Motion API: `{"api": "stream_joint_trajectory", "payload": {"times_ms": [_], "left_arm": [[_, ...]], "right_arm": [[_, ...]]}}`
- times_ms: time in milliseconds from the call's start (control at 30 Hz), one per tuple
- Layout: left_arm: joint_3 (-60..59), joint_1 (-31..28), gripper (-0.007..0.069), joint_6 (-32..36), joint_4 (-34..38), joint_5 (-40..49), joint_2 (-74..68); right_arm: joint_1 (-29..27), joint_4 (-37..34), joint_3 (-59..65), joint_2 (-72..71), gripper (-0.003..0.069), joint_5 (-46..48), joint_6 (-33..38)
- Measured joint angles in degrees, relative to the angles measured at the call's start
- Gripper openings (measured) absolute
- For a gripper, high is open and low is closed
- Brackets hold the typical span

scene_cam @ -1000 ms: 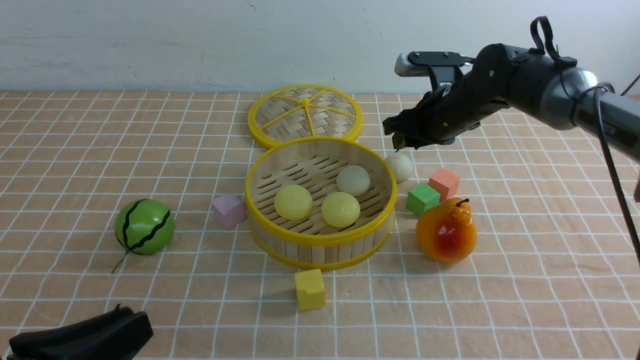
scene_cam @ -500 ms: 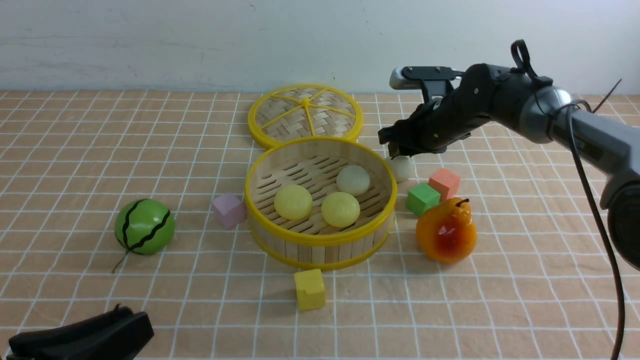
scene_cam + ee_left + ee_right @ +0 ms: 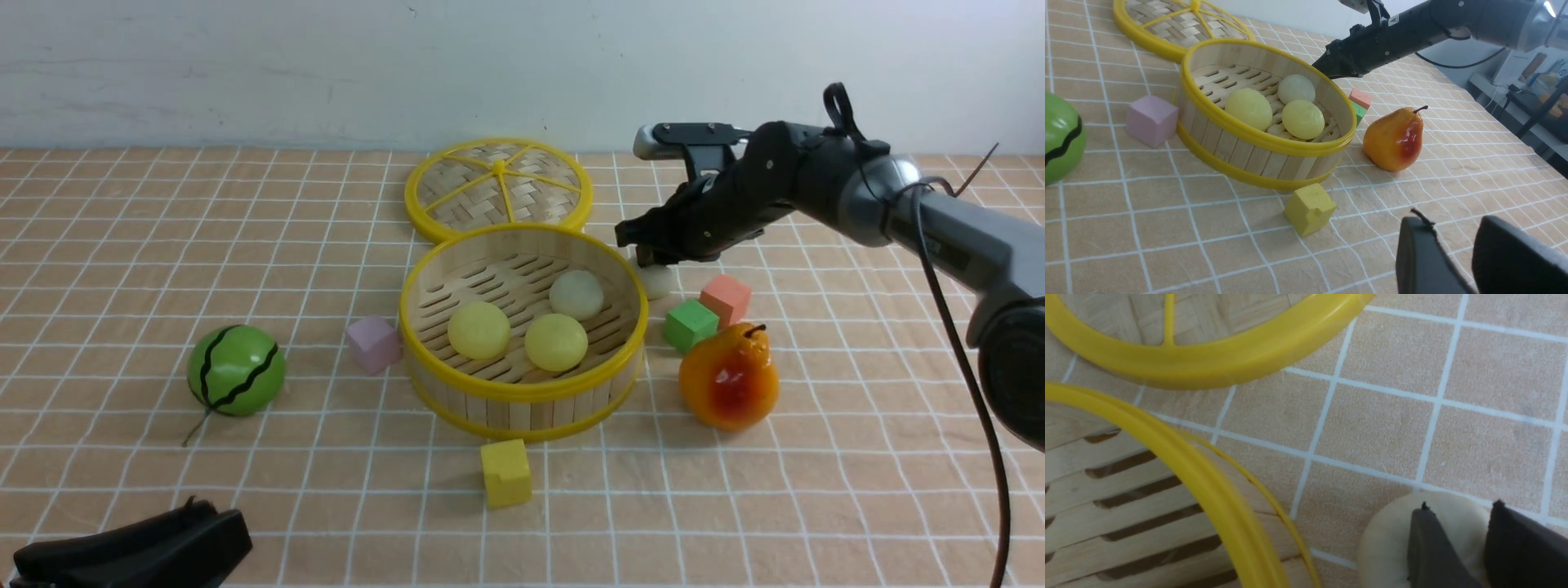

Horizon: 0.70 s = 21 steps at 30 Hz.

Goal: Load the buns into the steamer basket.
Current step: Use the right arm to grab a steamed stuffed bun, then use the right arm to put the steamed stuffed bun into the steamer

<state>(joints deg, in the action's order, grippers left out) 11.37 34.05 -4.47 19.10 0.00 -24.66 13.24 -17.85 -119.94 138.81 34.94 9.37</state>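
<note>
The steamer basket stands mid-table and holds three buns: two pale yellow and one off-white. They also show in the left wrist view. The fourth bun, off-white, lies on the cloth just outside the basket's far right wall. My right gripper is right on top of it, jaws close together with the bun under the fingertips, not between them. My left gripper hovers at the near left, jaws close together and empty.
The flat woven lid lies behind the basket. A green cube, a coral cube and an orange pear crowd the right of the fourth bun. A pink cube, a yellow cube and a watermelon ball lie around.
My right gripper has come down and slightly toward the basket, from above the outer bun to touching its top. The left arm and all objects have stayed still.
</note>
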Motion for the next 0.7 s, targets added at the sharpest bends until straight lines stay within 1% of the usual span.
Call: {"api": "stream_joint_trajectory", "payload": {"times_ms": [133, 300, 333, 467, 700], "left_arm": [[0.0, 0.0, 0.02, 0.0, 0.0, 0.0, 0.0], [0.0, 0.0, 0.0206, 0.0, 0.0, 0.0, 0.0], [0.0, 0.0, 0.0207, 0.0, 0.0, 0.0, 0.0], [0.0, 0.0, 0.0209, 0.0, 0.0, 0.0, 0.0], [0.0, 0.0, 0.0212, 0.0, 0.0, 0.0, 0.0]], "right_arm": [[0.0, 0.11, -0.05, 0.0, 0.0183, -0.56, 0.0], [0.0, 0.9, -0.07, 0.0, 0.002, -0.63, 0.0], [0.0, 0.9, -0.07, 0.0, 0.0007, -0.63, 0.0], [0.0, 0.9, -0.07, -0.56, -0.0001, 0.37, 0.0], [0.06, 0.28, -0.07, -8.04, -0.0001, 2.33, 2.32]]}}
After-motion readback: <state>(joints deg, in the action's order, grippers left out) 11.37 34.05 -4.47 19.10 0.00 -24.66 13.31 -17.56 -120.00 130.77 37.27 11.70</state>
